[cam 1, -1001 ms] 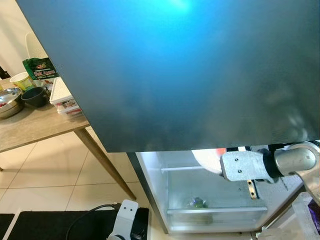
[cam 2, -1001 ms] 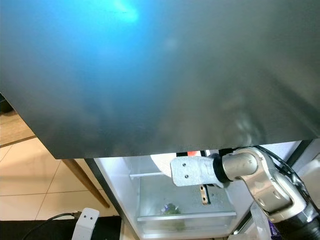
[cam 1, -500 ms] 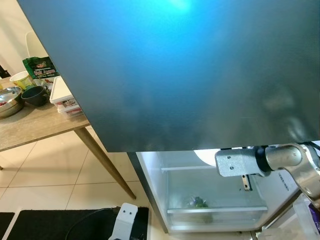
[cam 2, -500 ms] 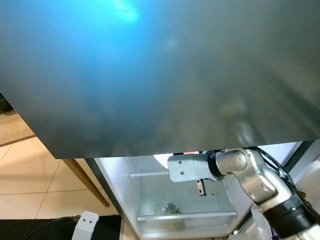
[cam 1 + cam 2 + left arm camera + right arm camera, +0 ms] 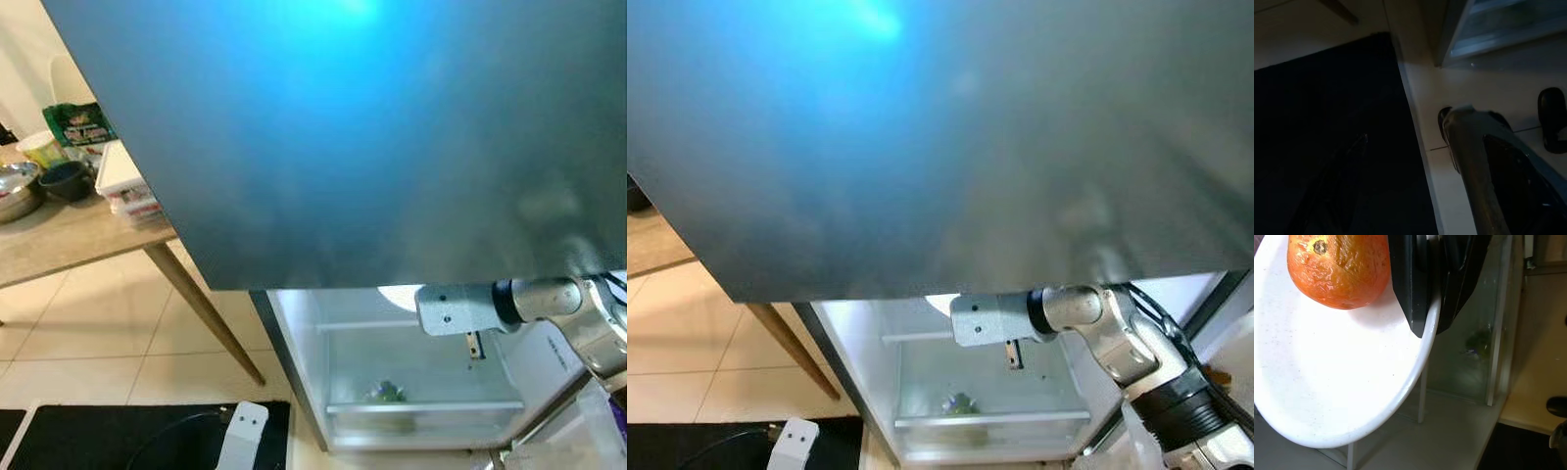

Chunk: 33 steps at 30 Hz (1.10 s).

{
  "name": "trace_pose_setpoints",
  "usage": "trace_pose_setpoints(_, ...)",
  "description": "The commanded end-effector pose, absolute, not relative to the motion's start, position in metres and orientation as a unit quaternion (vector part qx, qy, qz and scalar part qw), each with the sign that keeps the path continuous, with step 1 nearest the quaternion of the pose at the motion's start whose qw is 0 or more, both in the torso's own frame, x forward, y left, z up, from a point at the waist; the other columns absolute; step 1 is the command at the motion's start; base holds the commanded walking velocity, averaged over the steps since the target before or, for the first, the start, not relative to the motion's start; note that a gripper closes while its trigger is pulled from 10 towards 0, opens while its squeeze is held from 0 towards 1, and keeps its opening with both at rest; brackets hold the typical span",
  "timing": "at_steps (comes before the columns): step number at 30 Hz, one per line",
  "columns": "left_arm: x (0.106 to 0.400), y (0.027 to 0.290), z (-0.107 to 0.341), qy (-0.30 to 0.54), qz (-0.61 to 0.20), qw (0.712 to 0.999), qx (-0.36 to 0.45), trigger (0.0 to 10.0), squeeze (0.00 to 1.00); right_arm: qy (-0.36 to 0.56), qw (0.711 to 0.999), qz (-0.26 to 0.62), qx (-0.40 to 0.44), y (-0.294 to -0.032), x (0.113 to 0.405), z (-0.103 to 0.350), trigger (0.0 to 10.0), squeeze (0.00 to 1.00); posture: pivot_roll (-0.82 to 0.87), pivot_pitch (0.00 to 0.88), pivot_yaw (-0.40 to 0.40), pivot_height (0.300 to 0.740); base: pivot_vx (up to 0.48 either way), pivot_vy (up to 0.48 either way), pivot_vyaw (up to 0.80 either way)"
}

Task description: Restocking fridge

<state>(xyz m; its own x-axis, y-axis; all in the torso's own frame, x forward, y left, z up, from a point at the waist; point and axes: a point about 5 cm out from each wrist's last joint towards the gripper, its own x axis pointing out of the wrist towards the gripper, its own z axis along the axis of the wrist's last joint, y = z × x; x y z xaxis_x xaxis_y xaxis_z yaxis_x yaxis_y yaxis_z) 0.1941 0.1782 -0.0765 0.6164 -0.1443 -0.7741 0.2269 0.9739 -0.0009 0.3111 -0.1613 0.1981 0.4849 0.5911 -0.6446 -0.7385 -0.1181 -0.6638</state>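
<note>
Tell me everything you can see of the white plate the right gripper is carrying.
The white plate is round, glossy, faintly speckled, ceramic by its look. The right gripper is shut on its rim, black fingers pinching the edge. A tomato rests on it beside the fingers. It is held inside the open fridge, above the clear drawer.

Closed upper fridge door sits up front, above the open lower compartment; right gripper reaches in under the door's lower edge, fingers clamped on the rim of a plate with a tomato on it, above the crisper drawer that has something leafy inside. Table stands to the fridge's left, carrying bowls, a cup, a bag and a stack of boxes. Left gripper hangs low over the floor, beside a mat.
</note>
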Motion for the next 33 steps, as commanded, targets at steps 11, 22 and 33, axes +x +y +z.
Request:
trace_pose_setpoints(11, 0.193, 0.181, -0.075, 0.411, -0.129, 0.899, 0.077, 10.0, 0.0, 0.052, 0.656, 0.501, -0.562, -0.155, 0.316, 0.198, 10.0, 0.0, -0.11, 0.116, 0.115, 0.632, 0.0, 0.0, 0.0)
trace_pose_setpoints(22, 0.226, 0.157, -0.047, 0.28, -0.236, 0.924, 0.107, 10.0, 0.0, 0.033, 0.651, 0.498, -0.572, -0.152, 0.317, 0.209, 10.0, 0.0, -0.11, 0.108, 0.12, 0.632, 0.0, 0.0, 0.0)
trace_pose_setpoints(33, 0.249, 0.13, -0.02, 0.176, -0.32, 0.924, 0.112, 10.0, 0.0, 0.029, 0.617, 0.548, -0.564, -0.147, 0.298, 0.234, 10.0, 0.0, -0.11, 0.101, 0.121, 0.632, 0.0, 0.0, 0.0)
